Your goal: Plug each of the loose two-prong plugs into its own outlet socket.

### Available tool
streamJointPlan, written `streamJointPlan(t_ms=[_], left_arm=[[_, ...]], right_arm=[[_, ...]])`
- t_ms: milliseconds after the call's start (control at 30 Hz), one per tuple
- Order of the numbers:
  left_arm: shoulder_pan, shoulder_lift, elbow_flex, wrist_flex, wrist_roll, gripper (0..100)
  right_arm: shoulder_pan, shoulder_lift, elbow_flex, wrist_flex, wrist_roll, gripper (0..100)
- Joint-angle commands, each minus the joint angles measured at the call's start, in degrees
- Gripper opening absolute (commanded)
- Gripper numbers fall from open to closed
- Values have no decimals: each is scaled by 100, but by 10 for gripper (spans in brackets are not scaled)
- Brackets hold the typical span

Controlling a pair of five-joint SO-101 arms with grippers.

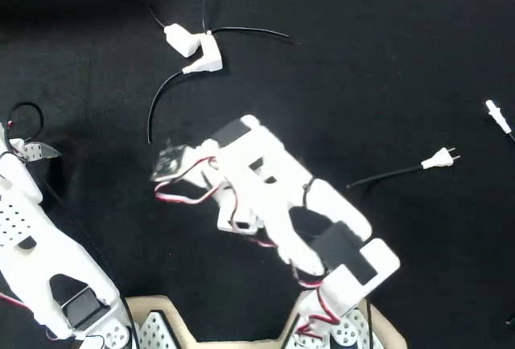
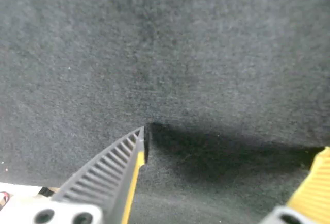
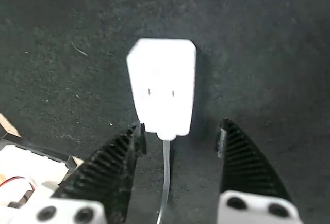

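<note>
A white two-prong plug (image 1: pixel 441 157) on a black cable lies loose at the right of the black table. Two white outlet blocks (image 1: pixel 195 50) sit together at the back centre. In the right wrist view, a white outlet block (image 3: pixel 162 84) with two slots lies flat, its cable running back between the fingers. My right gripper (image 3: pixel 180 128) is open around the block's cable end, and it stands left of the table's centre (image 1: pixel 170 162). My left gripper (image 2: pixel 232 141) is open over bare cloth at the far left (image 1: pixel 32 152).
Another small white plug-like piece (image 1: pixel 499 116) lies at the right edge. A black cable (image 1: pixel 161 100) curves from the outlet blocks toward my right gripper. Black cloth (image 1: pixel 362 67) covers the table.
</note>
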Motion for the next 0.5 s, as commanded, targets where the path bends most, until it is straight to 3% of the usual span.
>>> streamJointPlan(t_ms=[0, 133, 467], left_arm=[[207, -44, -13, 26, -70, 470], [207, -44, 4, 26, -70, 470], [207, -44, -4, 26, -70, 470]], right_arm=[[-615, -207, -286, -26, -316, 220], [-1090, -198, -286, -273, -651, 220], [-642, 752, -224, -1125, -686, 215]])
